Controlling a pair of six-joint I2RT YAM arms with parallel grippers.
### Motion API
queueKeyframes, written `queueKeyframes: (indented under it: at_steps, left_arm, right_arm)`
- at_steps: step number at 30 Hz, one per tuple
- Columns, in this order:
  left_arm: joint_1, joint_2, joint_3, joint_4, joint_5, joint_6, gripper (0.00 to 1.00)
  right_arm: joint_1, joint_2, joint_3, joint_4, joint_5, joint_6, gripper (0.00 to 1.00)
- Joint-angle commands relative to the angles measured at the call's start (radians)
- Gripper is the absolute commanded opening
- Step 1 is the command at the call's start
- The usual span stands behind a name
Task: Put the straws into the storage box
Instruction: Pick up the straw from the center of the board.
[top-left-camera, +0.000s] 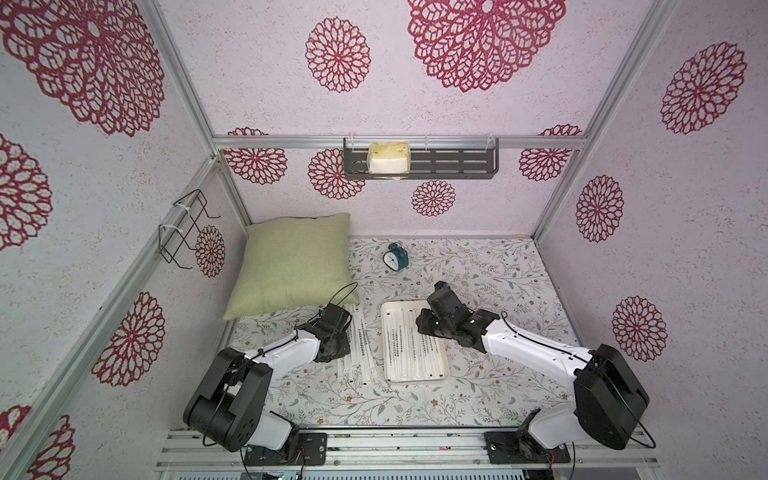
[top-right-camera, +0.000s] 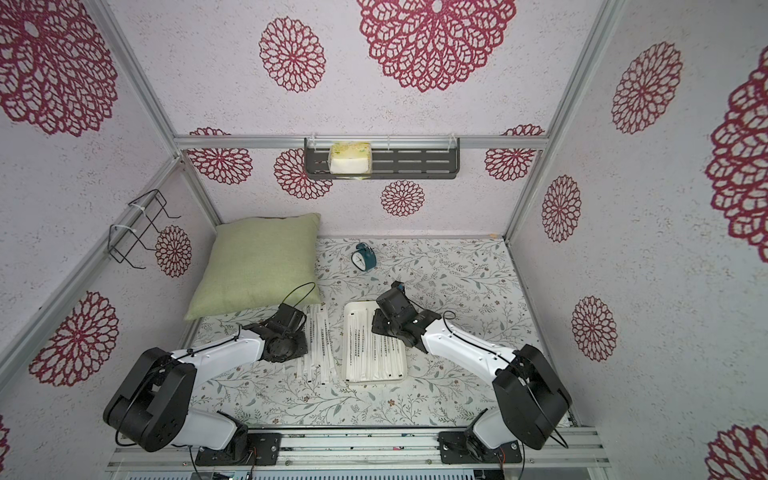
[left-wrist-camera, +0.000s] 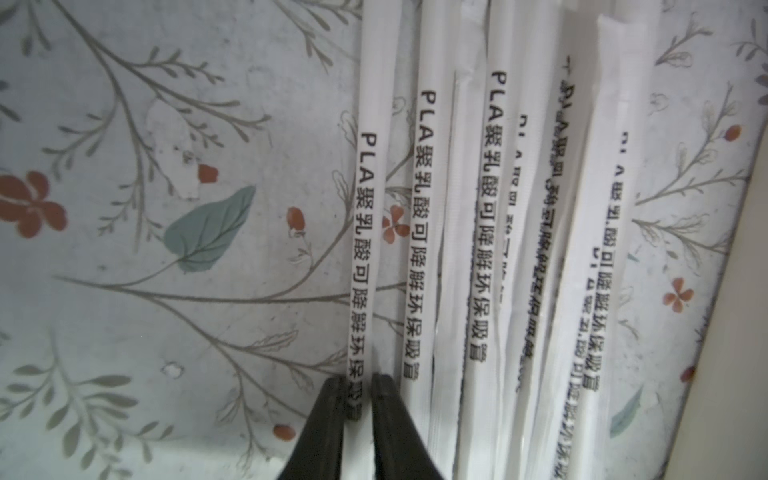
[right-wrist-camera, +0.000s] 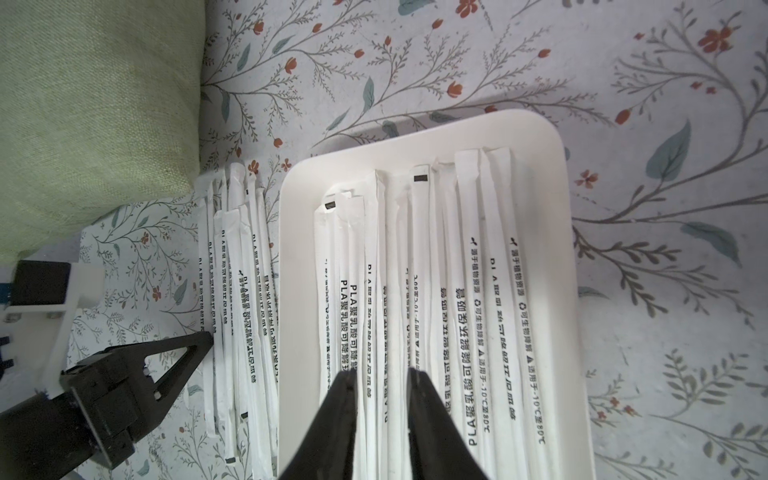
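— Left end effector (left-wrist-camera: 358, 379) pinches the outermost straw (left-wrist-camera: 365, 208) — why that one?
— It's at the edge, likely easiest to lift; storage box (right-wrist-camera: 536, 141) lies just beside; right end effector (right-wrist-camera: 382, 371) hovers over it, jaws slightly apart.

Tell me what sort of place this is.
Likely a staged bedroom corner inside a robot test booth: a pillow and clock on a floral tabletop, wallpapered panels in an aluminium frame.

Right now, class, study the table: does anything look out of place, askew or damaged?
A loose pile of straws lies on the tablecloth beside the storage box, overlapping and fanned rather than inside it. The left gripper has one between its jaws. Near it is a worn patch where the print looks rubbed off.
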Motion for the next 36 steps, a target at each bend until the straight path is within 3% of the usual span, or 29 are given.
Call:
queueKeyframes:
  at_steps: [1, 11, 15, 17, 20, 25, 30, 36]
  left_arm:
    - [-0.032, 0.006, -0.025, -0.034, -0.003, -0.037, 0.13]
    - [-0.257, -0.391, -0.059, -0.421, -0.024, -0.344, 0.06]
    - [-0.288, -0.52, 0.026, -0.583, -0.069, -0.373, 0.05]
    - [-0.316, -0.537, 0.08, -0.56, -0.093, -0.342, 0.05]
    - [-0.382, -0.483, 0.154, -0.365, -0.101, -0.24, 0.05]
    - [-0.411, -0.211, 0.208, 0.064, 0.003, -0.154, 0.05]
    - [-0.405, 0.033, 0.305, 0.106, 0.032, -0.113, 0.04]
    - [-0.399, 0.124, 0.266, 0.119, 0.071, -0.174, 0.04]
  right_arm:
    - [-0.001, -0.028, -0.011, 0.022, 0.017, 0.011, 0.27]
    - [-0.002, -0.026, -0.009, 0.064, 0.026, 0.003, 0.25]
    - [-0.005, -0.032, -0.008, 0.07, 0.033, -0.004, 0.25]
    - [-0.011, -0.033, -0.01, 0.074, 0.035, -0.008, 0.25]
    - [-0.03, -0.033, -0.011, 0.076, 0.036, -0.023, 0.24]
    - [-0.07, -0.062, -0.011, 0.055, 0.049, -0.046, 0.24]
    - [-0.091, -0.103, -0.036, 0.028, 0.05, -0.056, 0.24]
    - [-0.095, -0.113, -0.08, 0.037, 0.033, -0.051, 0.24]
